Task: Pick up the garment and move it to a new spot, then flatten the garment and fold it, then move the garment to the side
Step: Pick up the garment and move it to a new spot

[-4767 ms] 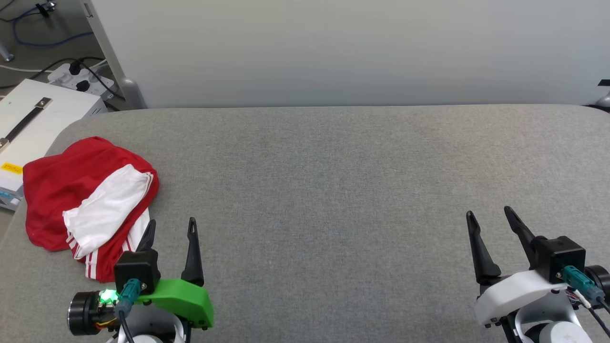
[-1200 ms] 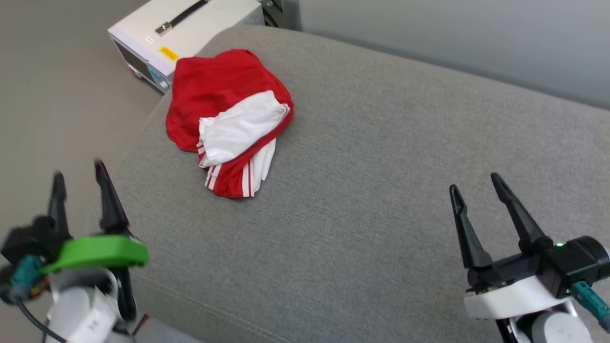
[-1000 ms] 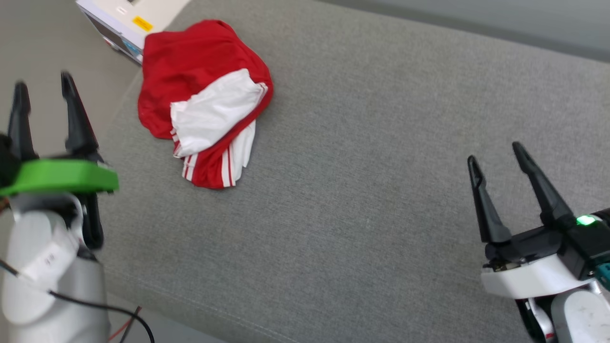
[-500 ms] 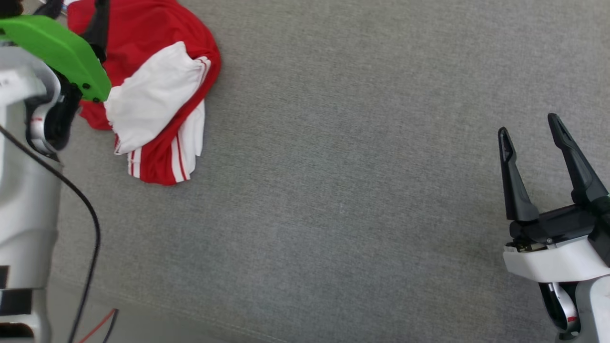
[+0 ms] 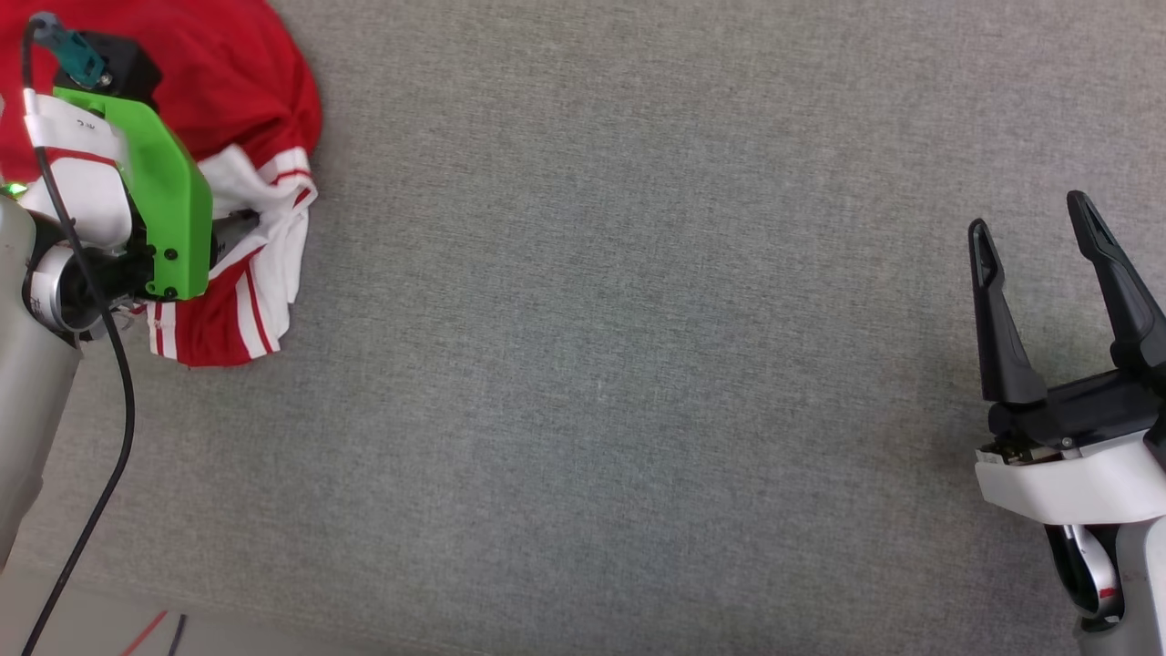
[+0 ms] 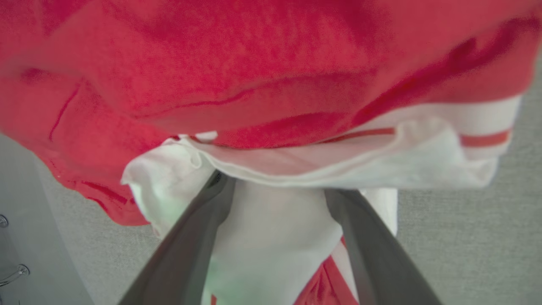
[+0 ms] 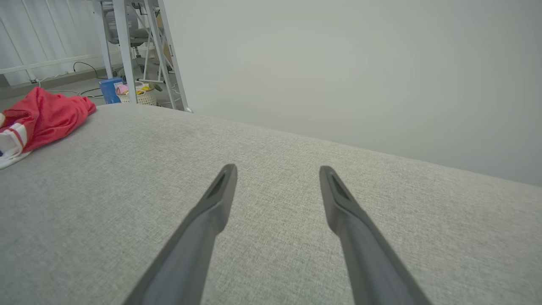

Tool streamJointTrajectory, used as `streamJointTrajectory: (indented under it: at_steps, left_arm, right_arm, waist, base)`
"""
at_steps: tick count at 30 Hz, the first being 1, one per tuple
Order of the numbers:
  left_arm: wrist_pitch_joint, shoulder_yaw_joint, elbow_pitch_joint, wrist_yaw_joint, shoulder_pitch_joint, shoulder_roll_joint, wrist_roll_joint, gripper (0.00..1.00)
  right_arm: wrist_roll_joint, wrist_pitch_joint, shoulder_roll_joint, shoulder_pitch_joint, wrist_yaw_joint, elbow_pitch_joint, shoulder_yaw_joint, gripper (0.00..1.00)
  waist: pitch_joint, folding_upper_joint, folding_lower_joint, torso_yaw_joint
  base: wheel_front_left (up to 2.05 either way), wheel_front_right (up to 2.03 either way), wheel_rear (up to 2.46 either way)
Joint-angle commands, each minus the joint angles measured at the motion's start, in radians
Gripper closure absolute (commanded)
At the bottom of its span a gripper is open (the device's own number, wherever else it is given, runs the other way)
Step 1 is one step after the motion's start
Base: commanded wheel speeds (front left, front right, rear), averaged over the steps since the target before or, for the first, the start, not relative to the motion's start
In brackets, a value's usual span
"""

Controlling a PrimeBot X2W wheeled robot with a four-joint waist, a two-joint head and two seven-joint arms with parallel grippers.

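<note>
The garment [image 5: 246, 82], red with white sleeves edged in red stripes, lies bunched at the left end of the grey padded surface [image 5: 592, 319]. My left arm's green mount [image 5: 164, 210] hangs over its white sleeve. In the left wrist view my left gripper [image 6: 277, 186] is open, its tips pushed under a white fold of the garment [image 6: 254, 63], with white cloth between the fingers [image 6: 190, 250]. My right gripper [image 5: 1029, 214] stands open far to the right over bare fabric, holding nothing. The right wrist view shows that gripper [image 7: 277, 170] open and the garment [image 7: 46, 114] far off at the left.
The surface's front edge [image 5: 273, 629] runs along the bottom left, with floor and loose wires [image 5: 146, 633] beyond it. A pale wall [image 7: 338, 63] stands behind the surface. Table legs [image 7: 127, 51], a basket [image 7: 137, 96] and a blue box [image 7: 109, 89] sit past the far corner.
The head camera has tipped down and closer. My left arm has swung over the garment and pushed its open fingers into the white sleeve, rumpling it. The right gripper stays open.
</note>
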Motion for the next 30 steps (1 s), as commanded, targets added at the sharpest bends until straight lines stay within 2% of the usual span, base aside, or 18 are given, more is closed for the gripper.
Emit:
streamJointTrajectory:
  at_steps: [1, 6, 7, 8, 15, 21, 26, 30]
  left_arm:
    - [0.011, -0.020, 0.034, -0.003, 0.024, -0.017, -0.012, 0.00]
    - [-0.009, -0.084, 0.123, -0.003, 0.042, -0.052, -0.012, 0.00]
    - [-0.023, -0.099, 0.127, -0.003, 0.040, -0.050, -0.008, 0.40]
    - [-0.041, -0.109, 0.126, -0.003, 0.036, -0.046, -0.005, 0.99]
    - [-0.207, -0.131, 0.055, -0.003, -0.023, 0.001, -0.024, 1.00]
    - [-0.278, -0.184, -0.084, -0.003, -0.072, 0.025, -0.022, 1.00]
    - [-0.299, -0.241, -0.187, -0.003, -0.100, 0.012, 0.003, 1.00]
    - [-0.302, -0.295, -0.259, -0.003, -0.123, -0.030, 0.029, 1.00]
  right_arm:
    - [0.003, -0.005, -0.002, -0.019, -0.001, 0.002, 0.000, 0.00]
    - [0.007, -0.005, 0.003, -0.019, -0.001, 0.021, 0.006, 0.00]
    - [0.008, -0.005, 0.006, -0.016, -0.001, 0.025, 0.006, 0.00]
    - [0.009, -0.005, 0.008, -0.014, -0.001, 0.027, 0.005, 0.00]
    - [0.022, -0.005, 0.035, 0.006, -0.001, 0.042, 0.002, 0.00]
    - [0.032, -0.005, 0.069, 0.021, -0.001, 0.059, 0.010, 0.00]
    - [0.036, -0.005, 0.095, 0.023, -0.001, 0.063, 0.022, 0.00]
    - [0.040, -0.005, 0.110, 0.024, -0.001, 0.063, 0.020, 0.00]
  waist:
    - [0.017, -0.0001, -0.0001, -0.015]
    - [0.008, -0.0001, -0.0001, -0.022]
    - [0.001, -0.0001, -0.0001, -0.022]
    - [-0.007, -0.0001, -0.0001, -0.021]
    - [-0.098, -0.0001, -0.0001, -0.009]
    - [-0.187, -0.0001, -0.0001, -0.014]
    - [-0.236, -0.0001, -0.0001, -0.057]
    - [-0.250, -0.0001, -0.0001, -0.112]
  base:
    - [0.00, 0.00, 0.00]
    - [0.00, 0.00, 0.00]
    - [0.00, 0.00, 0.00]
    - [0.00, 0.00, 0.00]
    - [0.00, 0.00, 0.00]
    - [0.00, 0.00, 0.00]
    - [0.00, 0.00, 0.00]
    - [0.00, 0.00, 0.00]
